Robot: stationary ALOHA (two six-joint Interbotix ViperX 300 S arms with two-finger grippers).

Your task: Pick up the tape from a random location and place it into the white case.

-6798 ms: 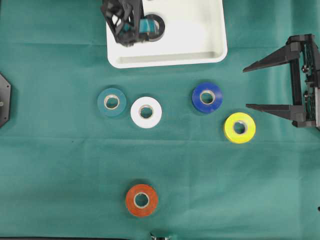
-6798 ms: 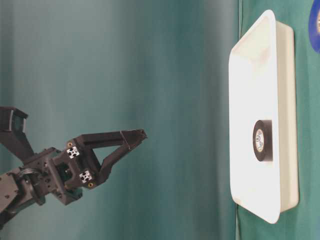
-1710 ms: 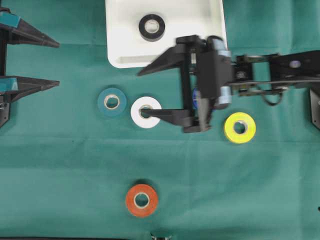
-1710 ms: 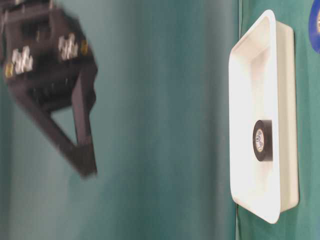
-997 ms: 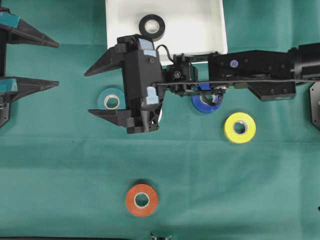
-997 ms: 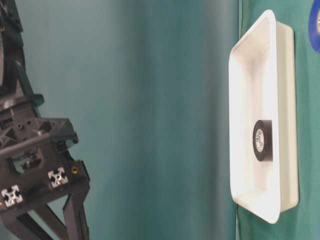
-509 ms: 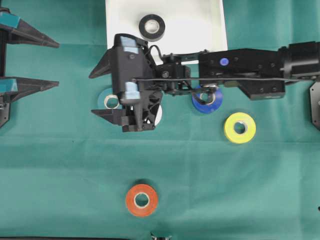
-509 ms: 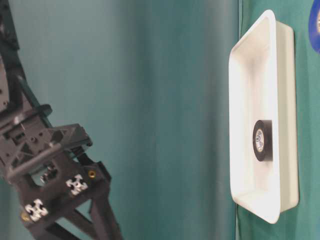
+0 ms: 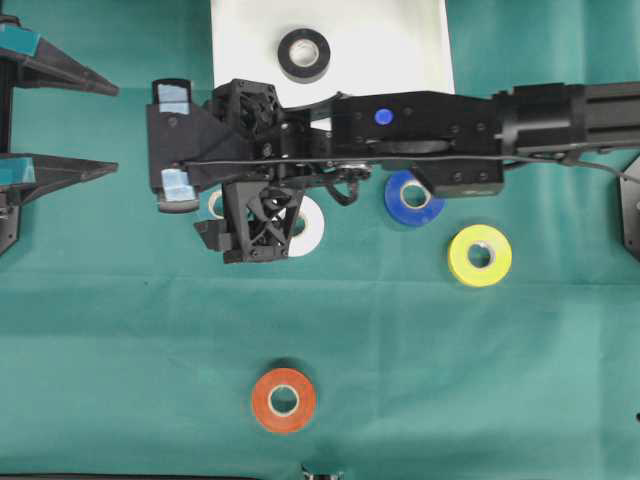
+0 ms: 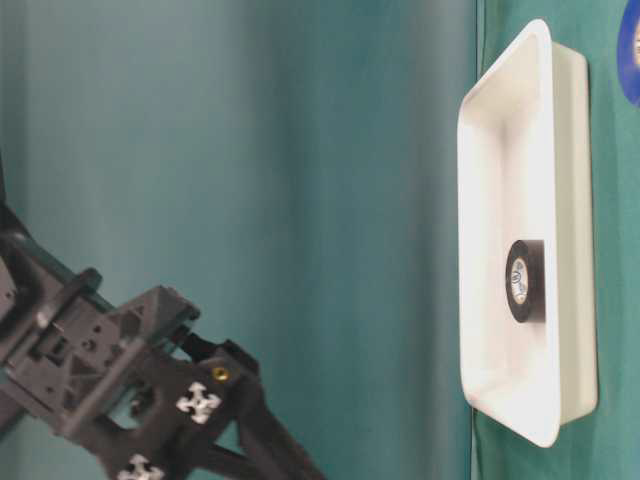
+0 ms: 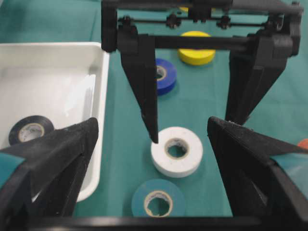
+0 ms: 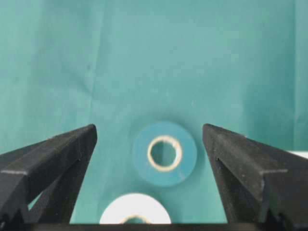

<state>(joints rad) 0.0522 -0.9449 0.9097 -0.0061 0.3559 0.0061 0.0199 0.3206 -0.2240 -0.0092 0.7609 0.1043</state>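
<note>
The white case [image 9: 447, 50] [image 10: 500, 150] [image 11: 100, 86] lies at the top centre with a black tape roll [image 9: 304, 54] [image 10: 525, 281] [image 11: 31, 130] in it. My right arm reaches across from the right. Its gripper [image 9: 232, 200] [image 12: 149, 127] [image 11: 192, 130] is open, pointing down over the teal tape [image 12: 164, 153] [image 11: 158, 204], which lies centred between the fingers, untouched. The white tape [image 9: 308, 228] [image 11: 176, 150] [image 12: 135, 211] sits just beside the teal one. At the far left my left gripper [image 9: 117, 130] [image 11: 153, 124] stands open and holds nothing.
On the green cloth also lie a blue tape [image 9: 413, 197] [image 11: 163, 75] partly under the right arm, a yellow tape [image 9: 479, 256] [image 11: 196, 53] and an orange tape [image 9: 283, 400] near the front edge.
My right gripper has shifted left past the white roll and tipped downward over the teal roll. The left gripper has moved from near the case to the far left, and all the rolls have stayed put.
</note>
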